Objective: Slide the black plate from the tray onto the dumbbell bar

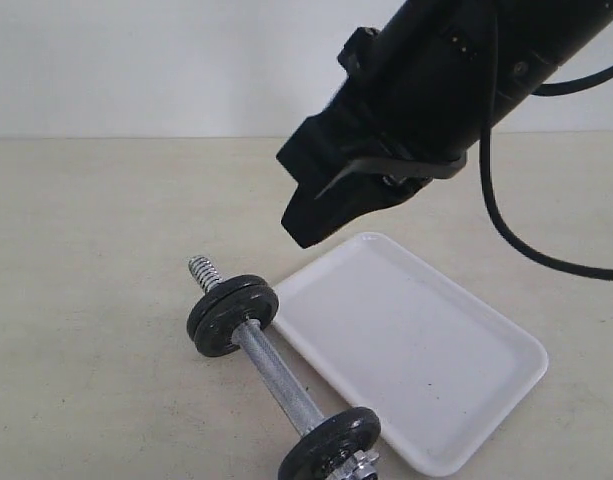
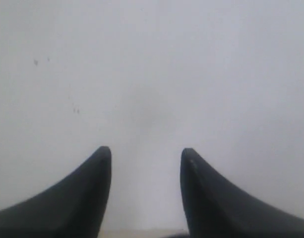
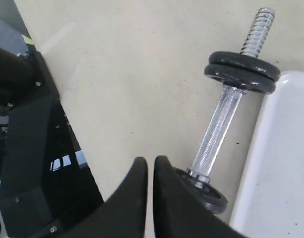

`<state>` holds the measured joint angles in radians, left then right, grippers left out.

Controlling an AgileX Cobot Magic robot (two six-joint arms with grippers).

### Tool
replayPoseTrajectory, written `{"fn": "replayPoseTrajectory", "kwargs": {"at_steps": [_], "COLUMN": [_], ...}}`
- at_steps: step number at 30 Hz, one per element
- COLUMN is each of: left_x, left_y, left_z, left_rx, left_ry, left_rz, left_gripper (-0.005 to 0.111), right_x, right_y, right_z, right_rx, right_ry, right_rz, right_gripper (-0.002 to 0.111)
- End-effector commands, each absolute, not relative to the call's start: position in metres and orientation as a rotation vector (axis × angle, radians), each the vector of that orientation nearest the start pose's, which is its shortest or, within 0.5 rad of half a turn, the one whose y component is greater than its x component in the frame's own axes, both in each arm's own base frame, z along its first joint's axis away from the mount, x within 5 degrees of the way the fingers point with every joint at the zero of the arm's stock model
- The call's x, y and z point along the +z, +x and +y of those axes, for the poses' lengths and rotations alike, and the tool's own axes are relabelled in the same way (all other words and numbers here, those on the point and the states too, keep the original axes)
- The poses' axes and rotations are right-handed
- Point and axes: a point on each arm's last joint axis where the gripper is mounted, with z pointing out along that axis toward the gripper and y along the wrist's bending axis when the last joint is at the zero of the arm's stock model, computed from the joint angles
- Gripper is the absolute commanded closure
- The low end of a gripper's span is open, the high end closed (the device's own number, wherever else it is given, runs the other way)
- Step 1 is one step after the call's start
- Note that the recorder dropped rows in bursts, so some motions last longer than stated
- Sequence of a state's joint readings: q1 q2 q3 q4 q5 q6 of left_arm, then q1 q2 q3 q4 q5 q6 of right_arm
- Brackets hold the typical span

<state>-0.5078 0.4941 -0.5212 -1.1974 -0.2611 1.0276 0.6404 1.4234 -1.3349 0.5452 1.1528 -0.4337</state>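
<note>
The white tray (image 1: 426, 345) lies on the table with nothing in it; its edge also shows in the right wrist view (image 3: 278, 168). Left of it lies the chrome dumbbell bar (image 1: 276, 385) (image 3: 218, 131). Two black discs sit pressed together on its threaded end. The outer one, nearer the thread, is the black plate (image 1: 248, 289) (image 3: 231, 58). One more black disc (image 1: 331, 440) sits at the bar's near end. My right gripper (image 1: 304, 232) (image 3: 151, 161) hangs shut and empty above the tray's far corner. My left gripper (image 2: 147, 151) is open facing a blank pale wall.
A black cable (image 1: 501, 225) hangs from the right arm behind the tray. A chrome collar nut (image 1: 358, 465) caps the bar's near end. In the right wrist view a black robot frame (image 3: 23, 148) stands beside the beige table (image 1: 96, 300).
</note>
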Motion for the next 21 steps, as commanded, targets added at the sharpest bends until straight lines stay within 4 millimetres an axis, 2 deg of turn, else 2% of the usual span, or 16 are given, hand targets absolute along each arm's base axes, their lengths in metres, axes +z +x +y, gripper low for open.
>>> {"fn": "replayPoseTrajectory", "kwargs": {"at_steps": [1,4,7,12,15,18,21], "left_x": [0.389,0.406,0.408,0.405,0.399,0.379,0.356], "left_y": [0.068,0.036,0.017,-0.005,-0.012,-0.009,0.001], "left_z": [-0.013,0.001,0.009,0.014,0.015,0.007,-0.001], "left_rx": [-0.336,-0.312,-0.327,-0.357,-0.378,-0.412,-0.49], "left_ry": [0.063,0.1,0.119,0.167,0.183,0.252,0.25], "left_rz": [1.183,1.048,0.981,0.917,0.902,0.941,1.02], "left_gripper": [0.076,0.093,0.102,0.102,0.102,0.102,0.102], "right_x": [0.362,0.363,0.363,0.366,0.369,0.379,0.389], "right_y": [0.205,0.206,0.207,0.206,0.204,0.198,0.192], "right_z": [0.205,0.205,0.206,0.208,0.211,0.209,0.204], "right_rx": [0.787,0.774,0.764,0.795,0.846,0.869,0.857], "right_ry": [-1.231,-1.258,-1.261,-1.292,-1.32,-1.32,-1.313], "right_rz": [2.32,2.286,2.261,2.202,2.15,2.079,2.027], "right_gripper": [0.108,0.108,0.108,0.108,0.108,0.108,0.108]}}
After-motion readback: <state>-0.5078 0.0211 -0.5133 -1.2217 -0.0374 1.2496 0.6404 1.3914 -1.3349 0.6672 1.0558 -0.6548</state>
